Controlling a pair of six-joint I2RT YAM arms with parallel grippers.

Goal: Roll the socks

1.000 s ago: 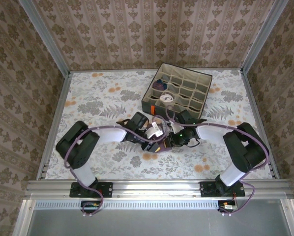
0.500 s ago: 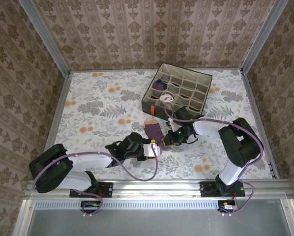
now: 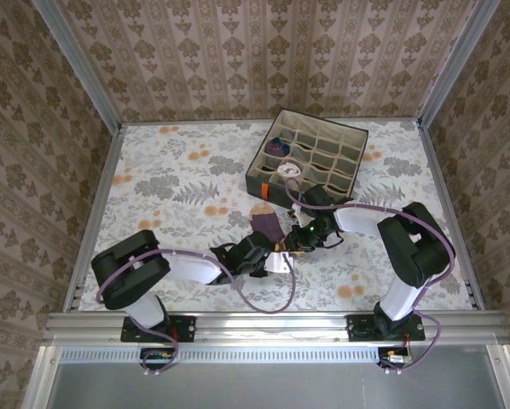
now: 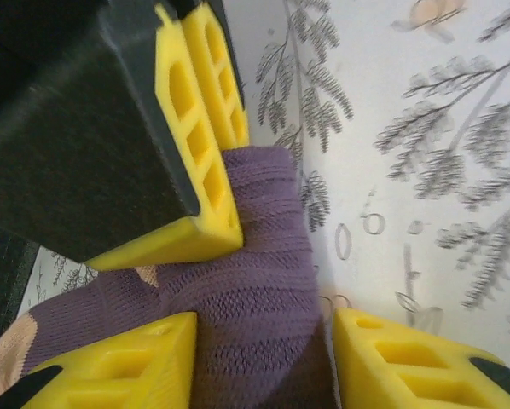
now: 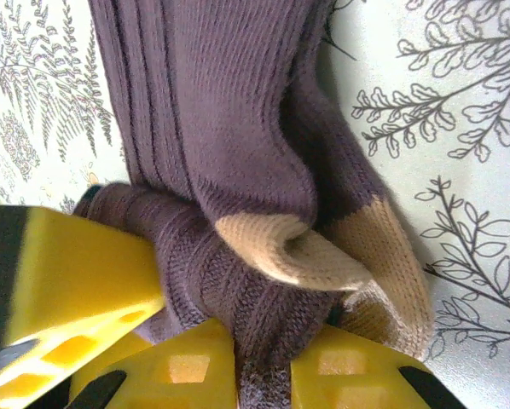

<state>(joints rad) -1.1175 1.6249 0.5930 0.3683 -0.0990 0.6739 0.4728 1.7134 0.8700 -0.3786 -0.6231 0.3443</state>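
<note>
From above, the purple sock (image 3: 267,223) lies on the table (image 3: 161,196), and both arms meet at its near end, likely to start the roll.

Left wrist: the left gripper (image 4: 263,345) has its fingers part open, straddling the fold. I cannot tell whether they grip it.

Right wrist: the right gripper (image 5: 265,362) has its fingers pinching the bunched, tan-heeled end, anchoring it.

a mock-home lab booth: damask wallpaper walls (image 3: 263,51), bare aluminium frame rails (image 3: 272,322), floral tablecloth (image 3: 170,179)
</note>
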